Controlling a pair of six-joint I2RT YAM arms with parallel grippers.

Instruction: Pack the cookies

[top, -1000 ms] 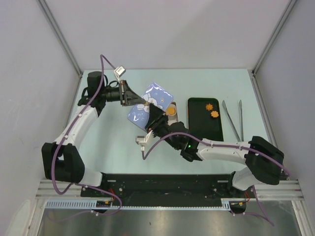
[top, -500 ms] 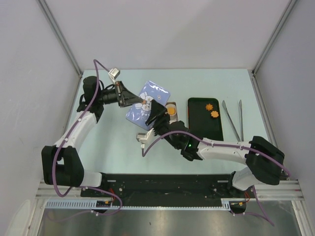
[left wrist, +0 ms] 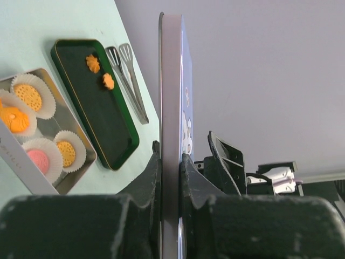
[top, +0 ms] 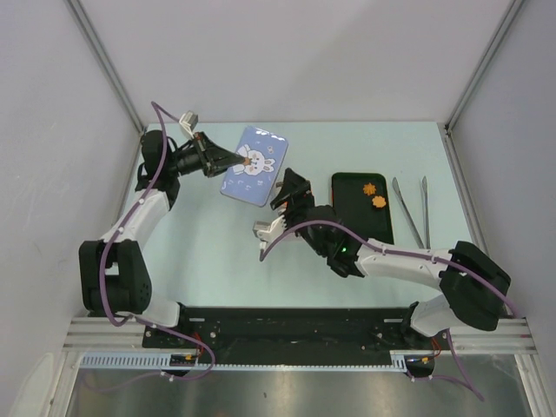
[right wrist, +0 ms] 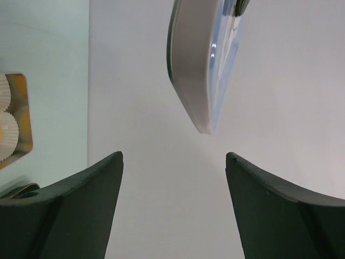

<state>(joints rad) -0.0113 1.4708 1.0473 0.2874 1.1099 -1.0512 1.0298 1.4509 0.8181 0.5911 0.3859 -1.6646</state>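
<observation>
High above the pale green table (top: pixel 208 252), the left gripper (left wrist: pixel 170 162) pinches the blue bunny lid (top: pixel 259 165); the right gripper (right wrist: pixel 173 162) gapes wide, empty.

The top camera looks down from behind the arm bases over the whole surface (top: pixel 217 252). The left wrist camera sights edge-on, very close, along the blue bunny lid (left wrist: pixel 171 108). The right wrist camera, past its own pincer (right wrist: pixel 173 162), shares that lid at upper centre.

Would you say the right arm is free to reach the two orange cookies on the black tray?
Probably yes: the right gripper is open and empty, the cookies lie uncovered on the black tray beside it, and the left gripper holds the lid well clear.
</observation>
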